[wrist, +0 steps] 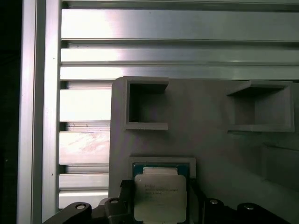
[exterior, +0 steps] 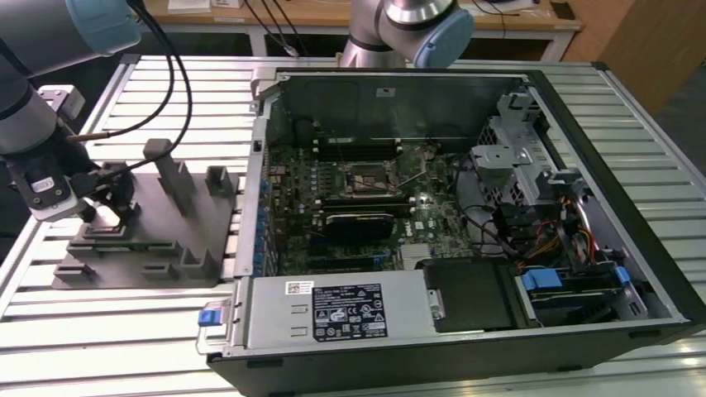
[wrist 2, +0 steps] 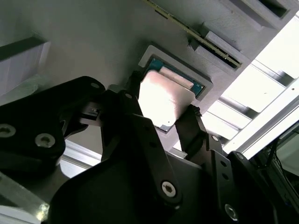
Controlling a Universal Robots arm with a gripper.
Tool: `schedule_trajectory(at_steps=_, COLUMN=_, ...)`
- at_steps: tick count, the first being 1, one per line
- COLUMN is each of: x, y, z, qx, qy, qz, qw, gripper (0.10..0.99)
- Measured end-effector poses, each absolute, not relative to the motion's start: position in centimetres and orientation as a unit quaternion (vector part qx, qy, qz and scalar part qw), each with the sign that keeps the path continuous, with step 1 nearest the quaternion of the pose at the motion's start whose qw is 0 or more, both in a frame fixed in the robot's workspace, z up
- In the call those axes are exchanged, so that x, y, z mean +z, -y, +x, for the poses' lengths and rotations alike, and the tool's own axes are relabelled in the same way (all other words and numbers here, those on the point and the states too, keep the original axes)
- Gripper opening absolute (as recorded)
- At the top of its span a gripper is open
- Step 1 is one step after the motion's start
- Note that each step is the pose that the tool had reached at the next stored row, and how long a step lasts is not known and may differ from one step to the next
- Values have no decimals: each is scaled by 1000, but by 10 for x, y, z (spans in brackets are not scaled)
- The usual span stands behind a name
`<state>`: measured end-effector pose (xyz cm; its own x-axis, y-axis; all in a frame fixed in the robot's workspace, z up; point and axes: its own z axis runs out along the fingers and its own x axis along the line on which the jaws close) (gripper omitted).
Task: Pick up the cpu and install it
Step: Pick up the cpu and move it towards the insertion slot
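Arm (exterior: 28, 107) comes in from exterior view's upper left, wrist bent down over grey fixture (exterior: 165, 240) on slatted tabletop (exterior: 111, 331). Pincer (exterior: 105, 207) points down at fixture's near-left part. In both wrist views, black fingers (wrist 2: 189, 121) sit against two opposite edges of cpu (wrist 2: 163, 100) (wrist: 160, 193), pinching it. Cpu lies flat, shiny top up, in square recess (wrist: 161, 162) of fixture. Open case (exterior: 441, 207) lies just beside fixture, on exterior view's right, with socket (exterior: 364, 178) well apart from pincer.

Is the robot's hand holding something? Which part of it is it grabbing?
Yes, the cpu. The fingers of the gripper pinch it by two opposite edges, at its pocket in the grey tray.
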<state>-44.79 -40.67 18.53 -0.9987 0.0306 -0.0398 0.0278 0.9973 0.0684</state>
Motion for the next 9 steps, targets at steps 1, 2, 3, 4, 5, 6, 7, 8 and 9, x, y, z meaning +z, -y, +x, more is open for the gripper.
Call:
schedule_trajectory(at_steps=1, x=185, y=407, z=-448, qx=34, qy=-999, qz=15, qw=20, gripper=584)
schedule_trajectory(at_steps=2, x=185, y=407, z=-448, qx=34, qy=-999, qz=15, qw=20, gripper=584)
schedule_trajectory(at_steps=3, x=185, y=407, z=-448, qx=34, qy=-999, qz=15, qw=20, gripper=647)
schedule_trajectory(at_steps=4, x=185, y=407, z=-448, qx=34, qy=-999, qz=15, qw=20, gripper=647)
schedule_trajectory(at_steps=5, x=185, y=407, z=-448, qx=34, qy=-999, qz=15, qw=20, gripper=647)
schedule_trajectory(at_steps=6, x=185, y=407, z=-448, qx=34, qy=-999, qz=15, qw=20, gripper=647)
schedule_trajectory(at_steps=7, x=185, y=407, z=-448, qx=34, qy=-999, qz=15, qw=20, gripper=647)
schedule_trajectory(at_steps=8, x=185, y=407, z=-448, qx=34, qy=-999, qz=15, qw=21, gripper=647)
schedule_trajectory(at_steps=9, x=184, y=407, z=-448, qx=34, qy=-999, qz=13, qw=21, gripper=647)
